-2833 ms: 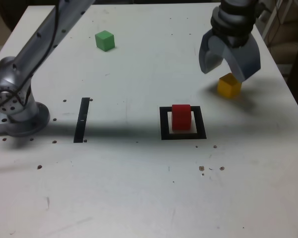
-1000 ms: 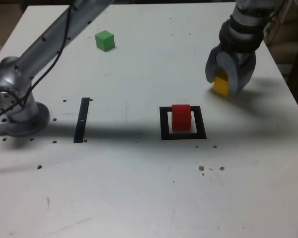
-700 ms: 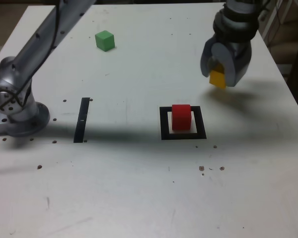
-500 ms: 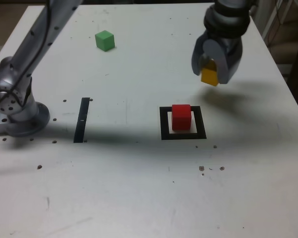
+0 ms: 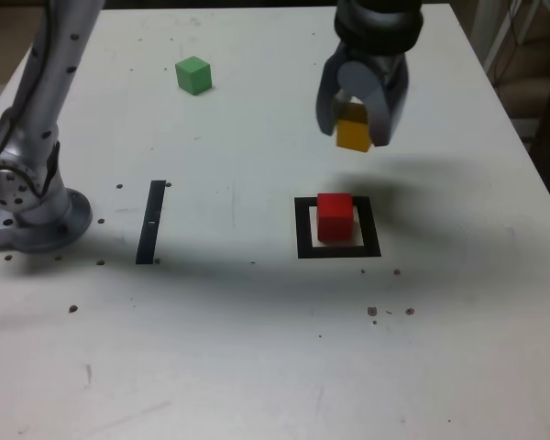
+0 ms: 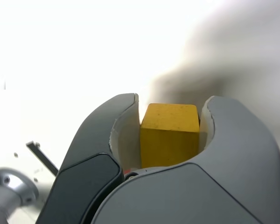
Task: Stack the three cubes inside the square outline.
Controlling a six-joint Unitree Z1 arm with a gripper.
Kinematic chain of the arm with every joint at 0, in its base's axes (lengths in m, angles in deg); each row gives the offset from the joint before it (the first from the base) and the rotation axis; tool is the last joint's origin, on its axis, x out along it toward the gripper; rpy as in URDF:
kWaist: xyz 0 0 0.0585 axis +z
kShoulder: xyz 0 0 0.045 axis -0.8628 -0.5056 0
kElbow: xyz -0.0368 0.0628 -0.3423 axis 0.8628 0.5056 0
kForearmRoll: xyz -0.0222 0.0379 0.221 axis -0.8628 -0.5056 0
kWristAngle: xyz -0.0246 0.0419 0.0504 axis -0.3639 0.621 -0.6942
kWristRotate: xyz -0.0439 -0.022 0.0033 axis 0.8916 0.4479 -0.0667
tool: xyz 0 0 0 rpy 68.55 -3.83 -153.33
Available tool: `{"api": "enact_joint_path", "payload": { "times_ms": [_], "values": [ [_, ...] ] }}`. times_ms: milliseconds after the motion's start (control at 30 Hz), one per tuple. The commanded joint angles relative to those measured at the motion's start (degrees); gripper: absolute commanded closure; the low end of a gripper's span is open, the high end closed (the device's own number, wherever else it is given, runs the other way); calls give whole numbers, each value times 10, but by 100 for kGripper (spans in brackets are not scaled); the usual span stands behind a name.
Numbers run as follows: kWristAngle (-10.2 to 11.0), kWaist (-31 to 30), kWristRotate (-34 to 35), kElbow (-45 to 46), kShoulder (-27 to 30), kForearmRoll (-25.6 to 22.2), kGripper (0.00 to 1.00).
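Gripper (image 6: 170, 126) closed on yellow cube (image 6: 170, 135), aloft nr red cube (image 5: 335, 216), which sits w/in sq. outline (image 5: 370, 227); green cube (image 5: 193, 76) well apart. Risk: off-centre release → yellow topples, or low approach knocks red.

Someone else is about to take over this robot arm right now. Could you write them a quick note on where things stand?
Gripper: closed on the solid yellow cube, holding it above the table.
Solid red cube: inside the flat black square outline.
Solid green cube: on the table, toward the exterior view's upper left.
Done: red placed, yellow picked up.
Left: set yellow on red, then fetch green and stack it on top.
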Motion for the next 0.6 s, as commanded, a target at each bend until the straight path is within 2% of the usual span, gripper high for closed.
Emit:
{"api": "enact_joint_path", "payload": {
  "times_ms": [0,300,567],
  "values": [
    [-2,-6,24,14,15,-2,61],
    [-10,-29,128,66,48,-4,61],
    [-21,-52,198,80,54,-7,61]
  ]
}}
